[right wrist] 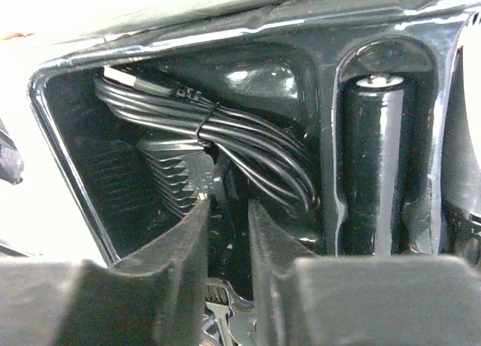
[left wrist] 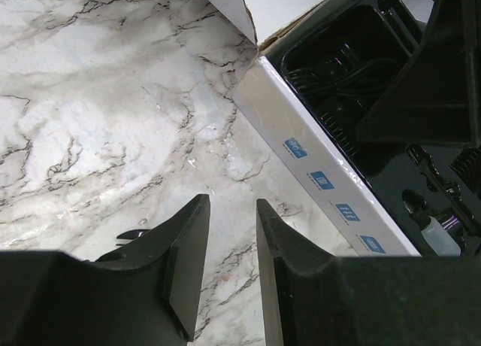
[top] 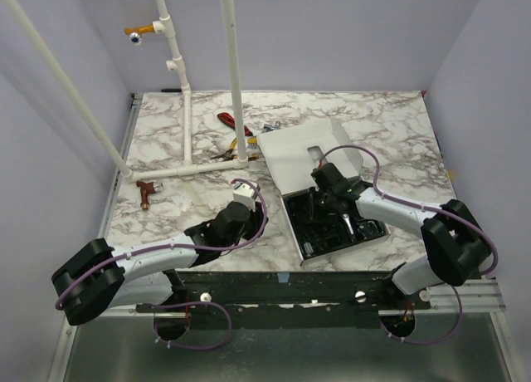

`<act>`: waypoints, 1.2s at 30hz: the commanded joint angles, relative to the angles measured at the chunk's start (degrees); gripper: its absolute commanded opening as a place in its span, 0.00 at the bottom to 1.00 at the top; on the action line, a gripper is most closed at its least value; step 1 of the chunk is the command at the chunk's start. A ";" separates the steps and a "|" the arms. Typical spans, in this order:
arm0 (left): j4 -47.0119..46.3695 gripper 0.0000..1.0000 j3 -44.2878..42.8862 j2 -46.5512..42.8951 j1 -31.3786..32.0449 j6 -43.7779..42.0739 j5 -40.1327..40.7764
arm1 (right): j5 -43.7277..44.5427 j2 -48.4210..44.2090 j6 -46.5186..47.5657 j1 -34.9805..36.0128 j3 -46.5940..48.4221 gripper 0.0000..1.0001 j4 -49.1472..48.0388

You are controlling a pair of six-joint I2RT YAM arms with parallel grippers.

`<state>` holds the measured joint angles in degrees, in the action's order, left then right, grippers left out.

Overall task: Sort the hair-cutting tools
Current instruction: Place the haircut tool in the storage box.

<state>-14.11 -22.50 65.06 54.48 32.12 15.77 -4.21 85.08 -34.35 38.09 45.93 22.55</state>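
Note:
A white box (top: 292, 158) holds a black moulded tray (top: 309, 242) with the hair-cutting tools. My right gripper (top: 322, 203) reaches down into the tray's far-left compartment. In the right wrist view its jaws (right wrist: 228, 204) stand narrowly apart around a dark piece, beside a ribbed black comb guard (right wrist: 169, 173) and under a coiled black cable (right wrist: 248, 143). Whether anything is pinched does not show. The slim black clipper (right wrist: 376, 165) lies in the slot to the right. My left gripper (left wrist: 233, 207) hovers open over bare marble, left of the box (left wrist: 316, 165).
Red- and yellow-handled hand tools (top: 232, 133) lie at the back by a white pipe frame (top: 187, 124). A reddish-brown T-shaped piece (top: 147, 191) sits at the left. The box lid (top: 286, 141) is folded back. A small bottle (left wrist: 440, 237) sits in the tray.

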 commanded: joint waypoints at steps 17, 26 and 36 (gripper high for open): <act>-1.62 0.33 -0.92 0.14 -0.78 -1.62 1.01 | 6.04 -7.60 -4.09 0.28 0.09 0.14 -1.13; -1.56 0.33 -0.78 -0.11 -0.87 -1.29 1.00 | 5.16 -6.29 -3.80 0.19 0.13 0.39 -1.01; -1.71 0.33 -1.31 0.91 -0.97 -1.09 0.43 | -2.24 -5.88 -1.56 0.24 1.70 0.35 -6.42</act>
<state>-14.15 -22.50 65.06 53.93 31.09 15.88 -1.63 78.17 -37.21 38.09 46.33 20.12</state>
